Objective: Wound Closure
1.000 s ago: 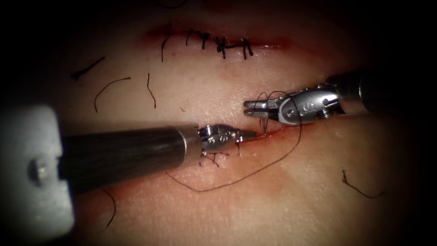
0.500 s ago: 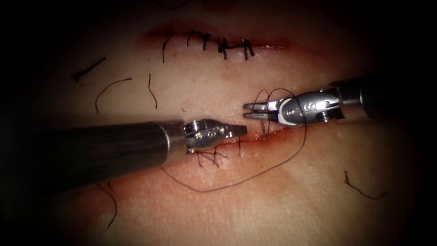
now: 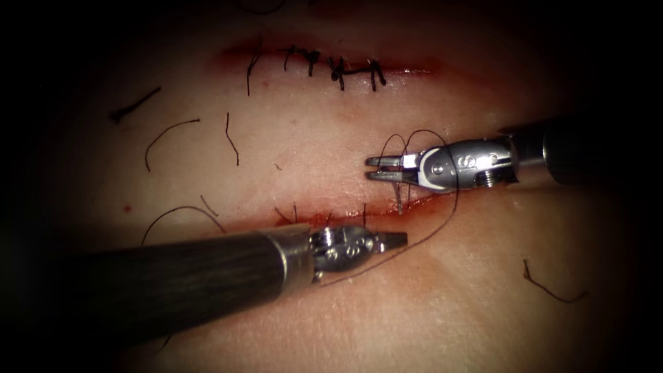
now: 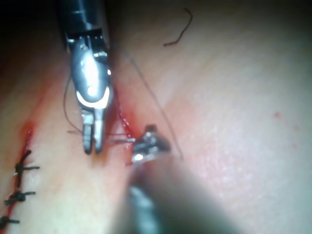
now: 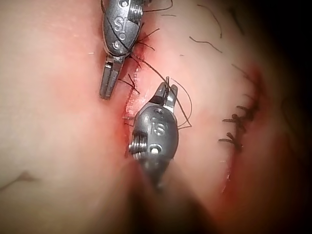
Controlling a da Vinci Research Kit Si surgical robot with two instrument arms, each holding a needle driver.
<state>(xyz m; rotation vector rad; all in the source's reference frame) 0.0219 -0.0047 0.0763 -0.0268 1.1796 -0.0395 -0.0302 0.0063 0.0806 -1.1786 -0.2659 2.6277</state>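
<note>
**Current step.** We judge the work to be knot-tying at the right end of the open cut (image 3: 331, 217). The thread (image 3: 442, 221) lies in two loops over the right tool (image 3: 376, 168), just behind its jaws. From there one strand drops to the cut edge. A longer strand sweeps down across the tissue (image 3: 449, 311) and passes under the left tool (image 3: 395, 240).

**Tool states.**
- Right tool: the jaws stand slightly apart and grip nothing that we can make out. The thread is wound around the tool, not held between the jaws. The tool hovers just above the cut.
- Left tool: the jaws are together. We cannot tell whether they pinch a strand. Over the last second the tip has shifted from the cut edge to the tissue just below it, close to the long strand.

**Needle.** We cannot determine its position, and neither tool visibly holds it.

**Requirement for the next move.** In our judgement the loops must stay seated on the right tool until a free strand is secured. The left tool has to be clamped firmly on thread before any pull. Any pull should run along the cut, so the edge does not tear.

**Surroundings.** A second cut (image 3: 331, 68) farther up is already stitched. Cut ends (image 3: 169, 135) lie loose on the tissue.
</note>
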